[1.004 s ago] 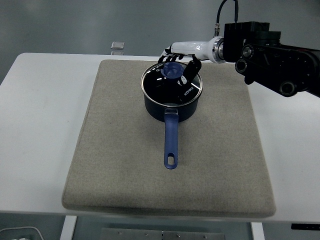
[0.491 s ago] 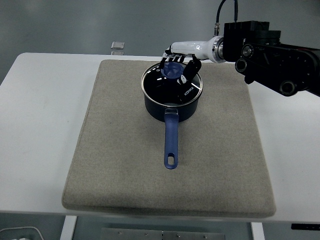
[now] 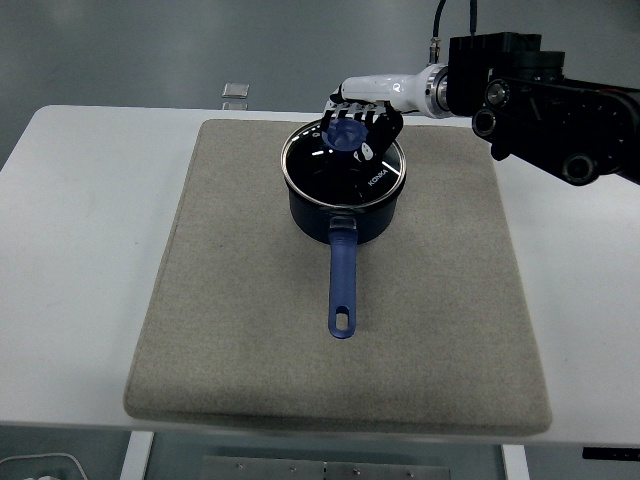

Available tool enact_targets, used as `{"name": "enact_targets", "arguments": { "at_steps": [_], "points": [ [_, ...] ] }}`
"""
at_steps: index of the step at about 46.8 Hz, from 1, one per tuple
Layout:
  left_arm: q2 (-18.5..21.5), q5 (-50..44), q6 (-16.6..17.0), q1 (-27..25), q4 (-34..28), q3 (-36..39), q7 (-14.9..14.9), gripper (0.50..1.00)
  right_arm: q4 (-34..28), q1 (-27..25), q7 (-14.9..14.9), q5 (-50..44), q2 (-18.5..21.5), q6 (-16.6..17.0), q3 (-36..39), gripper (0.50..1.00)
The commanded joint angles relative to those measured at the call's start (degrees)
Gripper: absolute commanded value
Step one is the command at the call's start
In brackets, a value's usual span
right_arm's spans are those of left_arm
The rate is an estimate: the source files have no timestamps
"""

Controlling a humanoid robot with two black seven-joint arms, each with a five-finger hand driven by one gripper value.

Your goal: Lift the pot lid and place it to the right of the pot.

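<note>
Blue knob (image 3: 345, 134) of the pot lid (image 3: 344, 168) sits gripped inside the right hand's (image 3: 358, 118) curled black fingers (image 3: 372, 145), which partly hide it. Lid is just lifting off the dark pot (image 3: 342, 212), mid grey mat (image 3: 240, 330); fingertip contact underneath unclear. Pot handle (image 3: 342, 280) points toward the near edge.

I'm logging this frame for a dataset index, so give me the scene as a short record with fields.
pot: dark saucepan on the grey mat, blue handle pointing to the near edge
lid: glass lid just lifting off the pot, blue knob
right hand: fingers curled around the knob
left hand: not in view
far table edge: small clear object
</note>
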Motion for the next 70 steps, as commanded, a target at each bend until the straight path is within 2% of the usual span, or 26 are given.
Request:
{"name": "enact_targets", "arguments": {
  "at_steps": [1, 12, 16, 23, 32, 39, 49, 62, 70],
  "points": [
    [0.0, 0.0, 0.01, 0.01, 0.0, 0.0, 0.0, 1.0, 0.0, 1.13, 0.0, 0.38, -0.17, 0.36, 0.06, 0.552],
    [0.0, 0.0, 0.01, 0.01, 0.0, 0.0, 0.0, 1.0, 0.0, 2.97, 0.0, 0.91, -1.31, 2.55, 0.14, 0.539],
    [0.0, 0.0, 0.01, 0.01, 0.0, 0.0, 0.0, 1.0, 0.09, 3.06, 0.0, 1.0, -3.68, 3.78, 0.58, 0.5],
    [0.0, 0.0, 0.01, 0.01, 0.0, 0.0, 0.0, 1.0, 0.53, 3.15, 0.09, 1.08, -7.46, 5.63, 0.93, 0.5],
    [0.0, 0.0, 0.01, 0.01, 0.0, 0.0, 0.0, 1.0, 0.62, 2.62, 0.18, 1.17, -12.21, 5.9, 0.93, 0.5],
    [0.0, 0.0, 0.0, 0.01, 0.0, 0.0, 0.0, 1.0, 0.62, 1.66, 0.18, 1.08, -14.5, 5.11, 0.58, 0.5],
    [0.0, 0.0, 0.01, 0.01, 0.0, 0.0, 0.0, 1.0, 0.44, -2.38, 0.26, 0.91, -17.57, 3.88, 0.76, 0.5],
    [0.0, 0.0, 0.01, 0.01, 0.0, 0.0, 0.0, 1.0, 0.09, -7.92, 0.26, 0.47, -18.37, 0.8, 0.23, 0.5],
    [0.0, 0.0, 0.01, 0.01, 0.0, 0.0, 0.0, 1.0, 0.09, -10.73, 0.26, 0.29, -17.4, -0.7, -0.03, 0.5]
  ]
}}
